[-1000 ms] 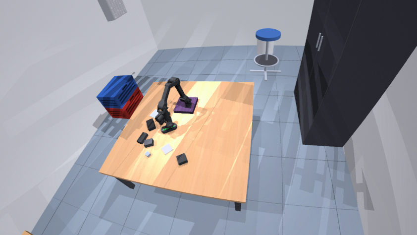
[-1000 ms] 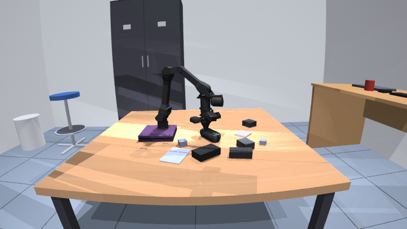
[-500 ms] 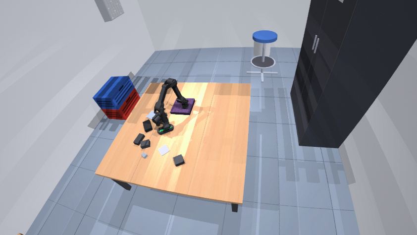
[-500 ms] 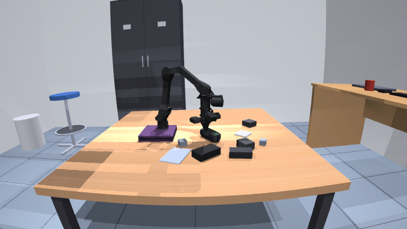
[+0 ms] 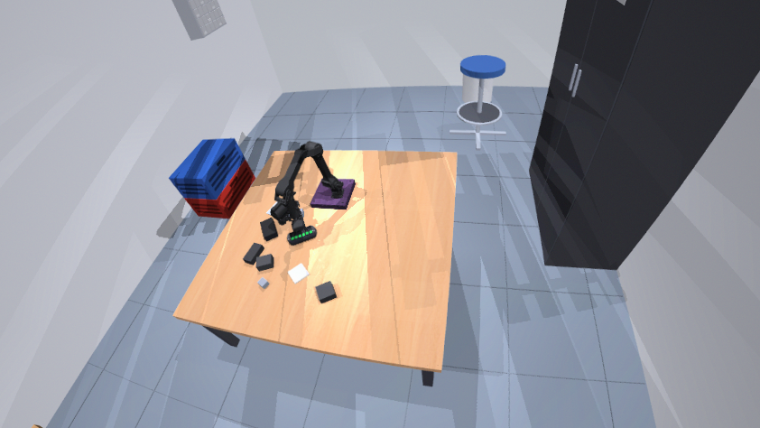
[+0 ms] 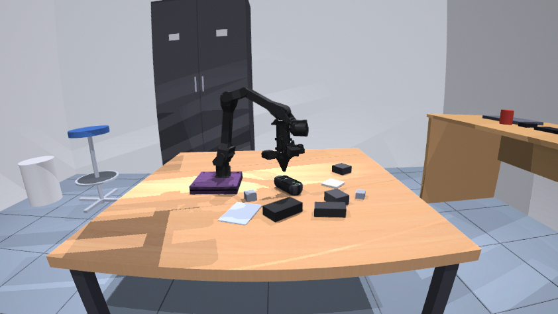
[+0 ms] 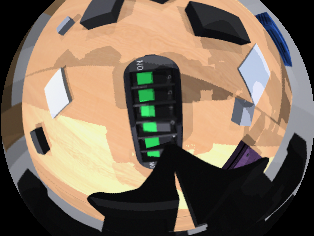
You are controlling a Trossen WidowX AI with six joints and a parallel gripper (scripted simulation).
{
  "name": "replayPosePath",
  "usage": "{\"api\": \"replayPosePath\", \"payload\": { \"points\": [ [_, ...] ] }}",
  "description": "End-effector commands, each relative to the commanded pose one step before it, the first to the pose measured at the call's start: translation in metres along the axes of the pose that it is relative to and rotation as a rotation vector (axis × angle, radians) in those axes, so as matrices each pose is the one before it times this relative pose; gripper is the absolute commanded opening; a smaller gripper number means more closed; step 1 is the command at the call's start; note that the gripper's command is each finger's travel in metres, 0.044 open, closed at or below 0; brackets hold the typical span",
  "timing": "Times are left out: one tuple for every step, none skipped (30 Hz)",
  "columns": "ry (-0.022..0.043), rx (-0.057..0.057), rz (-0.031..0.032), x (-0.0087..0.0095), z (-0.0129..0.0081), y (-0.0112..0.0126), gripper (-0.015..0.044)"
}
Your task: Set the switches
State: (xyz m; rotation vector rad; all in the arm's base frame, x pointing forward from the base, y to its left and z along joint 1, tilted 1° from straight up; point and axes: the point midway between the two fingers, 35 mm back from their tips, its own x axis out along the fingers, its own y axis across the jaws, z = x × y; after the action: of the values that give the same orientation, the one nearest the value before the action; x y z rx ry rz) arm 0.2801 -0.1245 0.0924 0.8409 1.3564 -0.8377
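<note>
The dark grey controller unit (image 5: 301,235) (image 6: 287,183) (image 7: 155,110) sits flat on its base on the wooden table (image 5: 398,265) (image 6: 273,249). Its six rocker switches face up in a row, and each shows a green part in the wrist view. I cannot tell which ends are pressed down. My gripper (image 6: 283,168) (image 7: 169,149) is shut with nothing in it. Its closed tip points straight down and hangs a short way above the unit, over the end nearest the arm's base.
The arm stands on a purple base plate (image 5: 345,186) (image 6: 203,183). Dark blocks (image 6: 282,209) (image 6: 329,209) (image 6: 341,168), white tiles (image 6: 240,212) (image 6: 333,183) and small grey cubes (image 6: 250,195) (image 6: 360,193) lie around the unit.
</note>
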Motion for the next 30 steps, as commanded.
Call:
{"api": "replayPosePath", "payload": {
  "points": [
    [0.00370,0.0028,-0.00113,0.00026,0.02440,-0.00112,0.0000],
    [-0.00010,0.0000,-0.00001,0.00004,0.00131,-0.00010,0.0000],
    [0.00000,0.0000,0.00000,0.00000,0.00000,0.00000,0.0000],
    [0.00000,0.0000,0.00000,0.00000,0.00000,0.00000,0.0000],
    [0.00000,0.0000,0.00000,0.00026,0.00001,0.00001,0.0000],
    [0.00000,0.0000,0.00000,0.00078,0.00004,0.00003,0.0000],
    [0.00000,0.0000,0.00000,0.00130,0.00006,0.00005,0.0000],
    [0.00000,0.0000,0.00000,0.00161,0.00007,0.00005,0.0000],
    [0.00000,0.0000,0.00000,0.00161,0.00007,0.00005,0.0000],
    [0.00000,0.0000,0.00000,0.00161,0.00006,0.00004,0.0000],
    [0.00000,0.0000,0.00000,0.00161,0.00005,0.00004,0.0000],
    [0.00000,0.0000,0.00000,0.00161,0.00004,0.00003,0.0000],
    [0.00000,0.0000,0.00000,0.00160,0.00003,0.00002,0.0000],
    [0.00000,0.0000,0.00000,0.00160,0.00003,0.00002,0.0000],
    [0.00000,0.0000,0.00000,0.00160,0.00002,0.00001,0.0000],
    [0.00000,0.0000,0.00000,0.00160,0.00001,0.00001,0.0000],
    [0.00000,0.0000,0.00000,0.00160,0.00000,0.00000,0.0000],
    [0.00000,0.0000,0.00000,0.00160,0.00000,0.00000,0.0000],
    [0.00000,0.0000,0.00000,0.00160,-0.00001,-0.00001,0.0000],
    [0.00000,0.0000,0.00000,0.00159,-0.00002,-0.00001,0.0000],
    [0.00001,0.0000,0.00000,0.00159,-0.00003,-0.00002,0.0000],
    [0.00001,0.0000,0.00000,0.00159,-0.00003,-0.00002,0.0000],
    [0.00001,0.0000,0.00000,0.00159,-0.00004,-0.00003,0.0000],
    [0.00001,0.0000,-0.00001,0.00159,-0.00005,-0.00004,0.0000],
    [0.00001,0.0000,-0.00001,0.00158,-0.00006,-0.00004,0.0000],
    [0.00001,0.0000,-0.00001,0.00159,-0.00006,-0.00005,0.0000],
    [0.00001,0.0000,-0.00001,0.00159,-0.00007,-0.00005,0.0000],
    [0.00001,0.0000,-0.00001,0.00158,-0.00008,-0.00006,0.0000],
    [0.00001,0.0000,-0.00001,0.00125,-0.00007,-0.00005,0.0000],
    [0.00001,0.0000,0.00000,0.00075,-0.00004,-0.00003,0.0000]
  ]
}}
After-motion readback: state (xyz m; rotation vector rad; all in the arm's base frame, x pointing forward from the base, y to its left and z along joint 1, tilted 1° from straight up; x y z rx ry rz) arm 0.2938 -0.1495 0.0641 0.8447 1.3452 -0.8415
